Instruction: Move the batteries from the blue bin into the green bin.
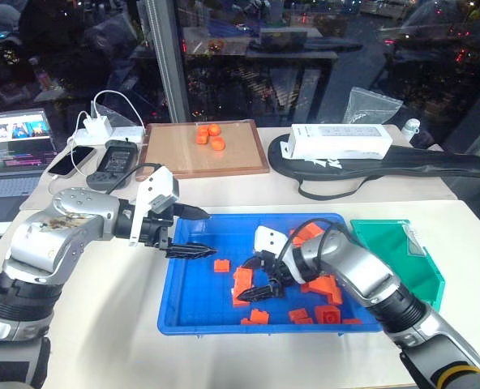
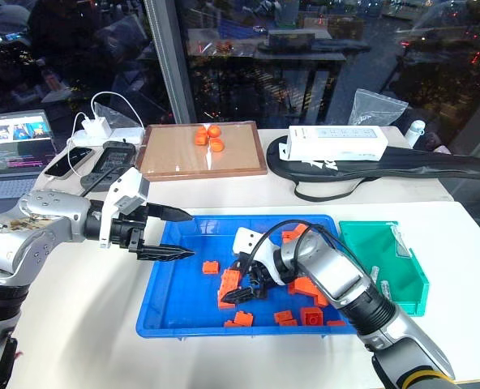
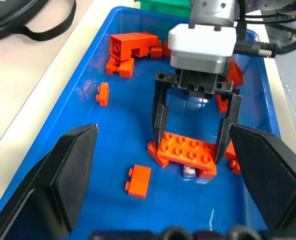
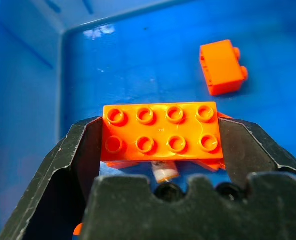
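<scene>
The blue bin sits in front of me, strewn with orange bricks. My right gripper reaches into its middle, and its fingers press on the two short ends of a flat orange eight-stud brick. Under that brick's edge peeks the silver end of a battery, also visible as a battery close to the right wrist. My left gripper hovers open and empty over the bin's far left part. The green bin stands against the blue bin's right side.
Loose orange bricks cluster in the bin's right half, and one small brick lies alone. Behind the bin are a wooden-framed board, a white box on a black bag, and a laptop with phones.
</scene>
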Controlling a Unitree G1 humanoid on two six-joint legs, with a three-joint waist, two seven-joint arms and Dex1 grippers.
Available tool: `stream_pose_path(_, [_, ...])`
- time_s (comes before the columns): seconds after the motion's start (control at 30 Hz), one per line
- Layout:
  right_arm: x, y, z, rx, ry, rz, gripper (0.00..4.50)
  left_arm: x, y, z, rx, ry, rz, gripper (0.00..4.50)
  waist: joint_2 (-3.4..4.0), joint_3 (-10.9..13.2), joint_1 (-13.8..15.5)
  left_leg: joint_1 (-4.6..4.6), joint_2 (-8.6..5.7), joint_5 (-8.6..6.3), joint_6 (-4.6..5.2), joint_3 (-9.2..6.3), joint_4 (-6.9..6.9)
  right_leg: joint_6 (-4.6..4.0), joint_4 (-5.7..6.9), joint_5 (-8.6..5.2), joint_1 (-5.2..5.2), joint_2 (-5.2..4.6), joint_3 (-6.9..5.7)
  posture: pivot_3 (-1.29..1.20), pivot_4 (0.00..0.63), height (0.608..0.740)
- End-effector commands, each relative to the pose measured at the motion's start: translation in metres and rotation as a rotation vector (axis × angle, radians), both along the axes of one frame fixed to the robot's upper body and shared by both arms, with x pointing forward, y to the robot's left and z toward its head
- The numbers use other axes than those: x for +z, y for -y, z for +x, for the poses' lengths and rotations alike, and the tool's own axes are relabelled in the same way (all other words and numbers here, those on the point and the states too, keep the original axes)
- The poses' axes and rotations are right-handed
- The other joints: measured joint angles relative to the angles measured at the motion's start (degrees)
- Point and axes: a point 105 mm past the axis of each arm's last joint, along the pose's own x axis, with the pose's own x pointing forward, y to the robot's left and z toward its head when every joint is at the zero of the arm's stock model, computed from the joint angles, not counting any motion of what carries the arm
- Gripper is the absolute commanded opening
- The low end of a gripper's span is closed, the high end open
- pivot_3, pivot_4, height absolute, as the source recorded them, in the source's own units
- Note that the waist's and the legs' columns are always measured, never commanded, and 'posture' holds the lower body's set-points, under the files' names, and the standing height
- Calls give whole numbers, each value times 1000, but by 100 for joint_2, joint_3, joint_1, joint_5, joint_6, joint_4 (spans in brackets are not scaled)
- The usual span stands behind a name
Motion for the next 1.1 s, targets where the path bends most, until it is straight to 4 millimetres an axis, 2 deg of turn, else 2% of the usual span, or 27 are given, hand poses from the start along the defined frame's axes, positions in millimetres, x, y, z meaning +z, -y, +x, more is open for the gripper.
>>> stream_pose_path(0.03, [30,26,20,-89,105,9,3374,10,3,1,-22,50,-1,4500,0,0,6,-1,-1,0,0,0,0,0,0,0,0,-1,0,0,150,740])
stream_pose_path(0.1, [32,44,32,-166,133,-15,3374,9,4,1,-26,50,-4,4500,0,0,4,1,-1,0,0,2,0,0,-1,0,0,-1,0,0,150,740])
stream_pose_path(0.17, [28,71,46,-256,161,-71,3374,9,6,2,-33,50,-6,4500,0,0,2,2,-1,0,0,1,-1,0,-2,0,1,-1,0,0,150,740])
stream_pose_path(0.3, [22,99,59,-350,199,-128,3374,9,7,4,-38,56,-8,4500,-2,0,-10,1,-2,0,0,3,-2,0,-5,0,0,-2,1,0,150,740])
stream_pose_path(0.33, [21,104,61,-365,210,-140,4391,9,7,4,-40,57,-8,4500,-2,0,-13,2,-2,0,0,3,-5,0,-6,0,0,-1,2,0,150,740])
stream_pose_path(0.4, [22,107,62,-376,219,-136,4483,9,8,5,-44,58,-7,4500,-1,0,-26,2,-2,0,0,3,-9,0,-6,0,-2,0,4,0,150,740])
stream_pose_path(0.5, [33,97,57,-353,224,-84,4483,9,8,5,-49,59,-7,4500,-1,1,-32,2,-1,0,0,2,-14,-1,-5,-1,-3,2,6,0,150,740])
stream_pose_path(0.67, [44,56,33,-193,216,-10,4483,9,9,4,-53,57,-6,4500,-1,0,-32,2,1,0,0,1,-13,0,-5,-1,-3,3,6,0,150,740])
stream_pose_path(0.73, [42,33,20,-117,188,25,4483,9,9,4,-54,56,-5,4500,-1,0,-29,2,3,0,0,0,-13,0,-4,-1,-3,6,6,0,150,740])
stream_pose_path(0.8, [33,19,8,-54,154,26,4483,9,9,4,-55,54,-4,4500,-1,0,-25,3,2,0,0,0,-12,0,-4,-1,-1,6,6,0,150,740])
stream_pose_path(0.97, [12,10,-5,27,113,-34,4483,9,8,4,-53,53,0,4500,-1,1,15,0,-2,0,0,2,-6,0,-5,-1,-1,0,4,0,150,740])
stream_pose_path(1.1, [-8,15,-11,85,69,-147,4483,8,7,2,-51,51,5,4500,-2,0,11,1,-1,0,0,4,-4,0,-5,-1,-1,-1,4,0,150,740])
